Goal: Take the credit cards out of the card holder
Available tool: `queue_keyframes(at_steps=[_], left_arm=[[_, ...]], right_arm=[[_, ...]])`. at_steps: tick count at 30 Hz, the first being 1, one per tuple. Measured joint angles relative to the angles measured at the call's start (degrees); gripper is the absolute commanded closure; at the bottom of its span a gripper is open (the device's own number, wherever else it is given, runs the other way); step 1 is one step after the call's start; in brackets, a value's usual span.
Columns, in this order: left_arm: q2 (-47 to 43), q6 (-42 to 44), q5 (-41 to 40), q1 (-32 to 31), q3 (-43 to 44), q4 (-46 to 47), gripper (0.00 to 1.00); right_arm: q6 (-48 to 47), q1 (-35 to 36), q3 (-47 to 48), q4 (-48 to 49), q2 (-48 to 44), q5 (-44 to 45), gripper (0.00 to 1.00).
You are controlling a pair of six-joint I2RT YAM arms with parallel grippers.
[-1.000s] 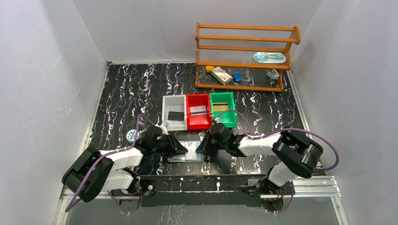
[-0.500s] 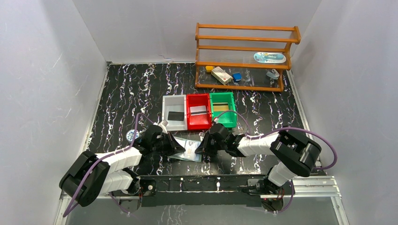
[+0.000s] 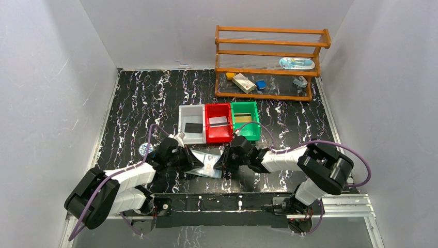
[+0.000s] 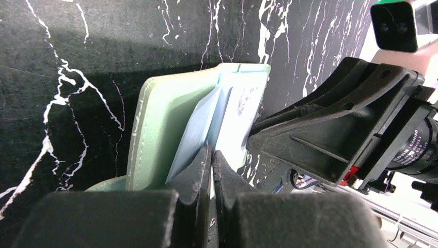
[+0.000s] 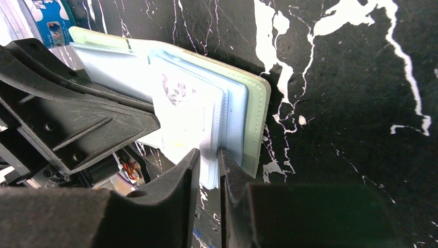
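The left tool (image 4: pixel 212 153) pinches a card holder (image 4: pixel 155 124) pocket; the right tool (image 5: pixel 209 153) straddles its edge, grip unclear.

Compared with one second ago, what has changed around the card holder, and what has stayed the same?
The left gripper closed on a pocket leaf of the card holder and pulled it slightly left. The right gripper stays on the opposite pocket edge; the bins did not move.

The card holder (image 4: pixel 155 134) has a smooth, matt faux-leather cover (inner pockets: opaque, stitched, pale blue and white).
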Motion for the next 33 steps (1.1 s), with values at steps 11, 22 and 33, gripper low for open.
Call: queue_keyframes(at_steps=[11, 22, 33], left_arm=[[-1.07, 1.03, 1.53, 0.15, -1.11, 0.72, 0.86], [0.70, 4.59, 5.44, 1.03, -1.07, 1.81, 1.00], [0.00, 7.80, 4.98, 1.05, 0.87, -3.78, 1.00]], right_arm=[[-0.57, -0.07, 0.02, 0.81, 0.79, -0.98, 0.85], [-0.17, -0.44, 0.35, 0.61, 1.40, -1.84, 0.85], [-0.61, -0.37, 1.51, -1.95, 1.31, -1.31, 0.84]])
